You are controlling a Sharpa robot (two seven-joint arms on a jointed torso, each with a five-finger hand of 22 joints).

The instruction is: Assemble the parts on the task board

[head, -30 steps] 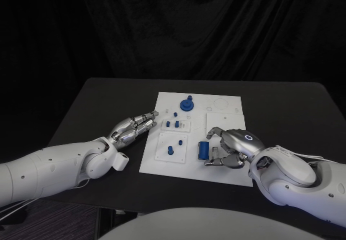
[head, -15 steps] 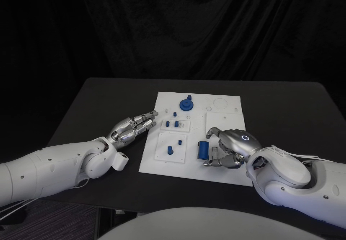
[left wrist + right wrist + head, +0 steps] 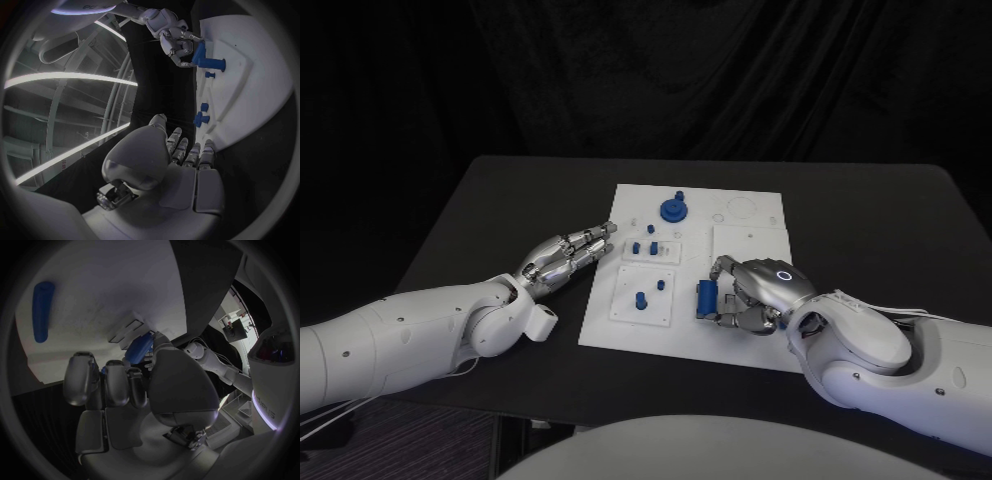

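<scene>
The white task board (image 3: 747, 245) lies in the middle of the black table. A short blue cylinder (image 3: 708, 297) lies on the board's near right part. My right hand (image 3: 756, 293) is curled over it, and the thumb and fingers pinch the cylinder (image 3: 139, 348). My left hand (image 3: 568, 254) is held open above the table beside the board's left edge, touching no part. A blue round part with a knob (image 3: 674, 210) stands at the board's far end. Small blue pegs (image 3: 645, 246) and a longer blue peg (image 3: 640, 299) sit on the board's left side.
Bare black table (image 3: 877, 215) stretches to the right of the board and beyond it. The left wrist view looks past my own hand (image 3: 181, 160) to the right hand (image 3: 175, 38) on the cylinder (image 3: 200, 53) and the pegs (image 3: 200, 119).
My right hand has slid left across the board and its fingers have closed around the blue cylinder. The left hand has stayed still.
</scene>
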